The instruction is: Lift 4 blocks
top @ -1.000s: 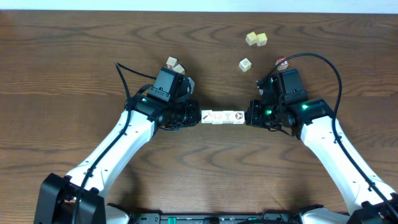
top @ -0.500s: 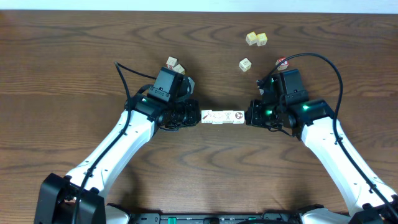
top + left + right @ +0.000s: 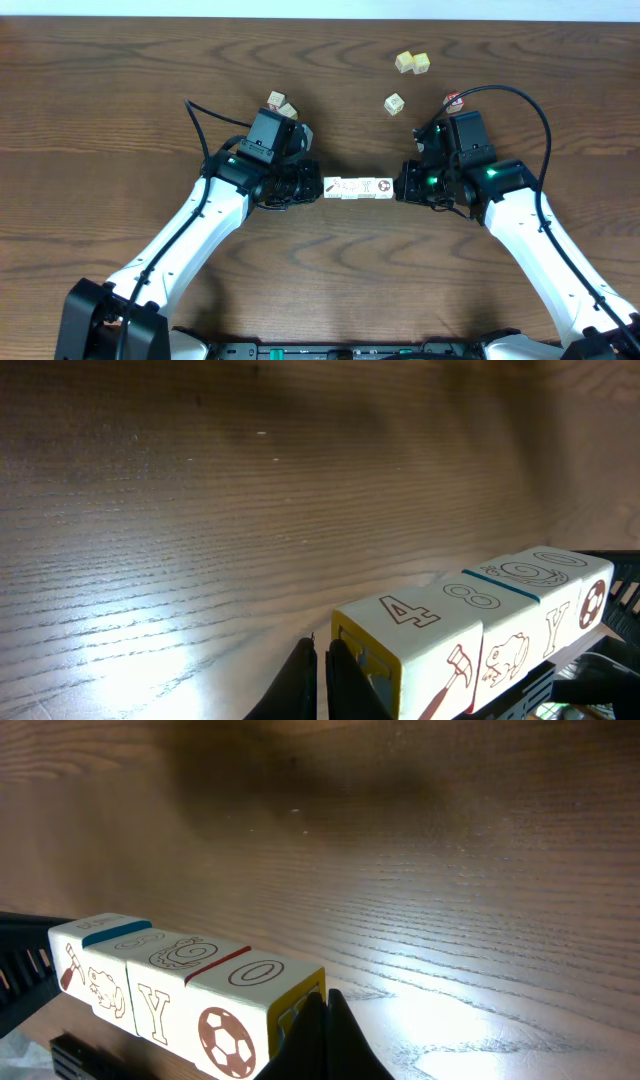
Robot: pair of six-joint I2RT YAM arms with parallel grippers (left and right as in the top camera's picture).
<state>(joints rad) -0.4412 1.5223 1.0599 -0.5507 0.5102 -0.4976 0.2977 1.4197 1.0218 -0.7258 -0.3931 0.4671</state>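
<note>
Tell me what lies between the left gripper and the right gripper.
In the overhead view, a row of four small whitish wooden cubes fills the gap end to end, from the shut left gripper to the shut right gripper.

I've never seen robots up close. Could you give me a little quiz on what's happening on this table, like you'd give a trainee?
1. True or false: the row of blocks holds four cubes.
2. Where do the left gripper and right gripper meet that row? A. one at each end B. both on top C. nowhere
3. Fill in: in the right wrist view, the block marked O also shows a soccer ____.
Key: 1 true; 2 A; 3 ball.
</note>
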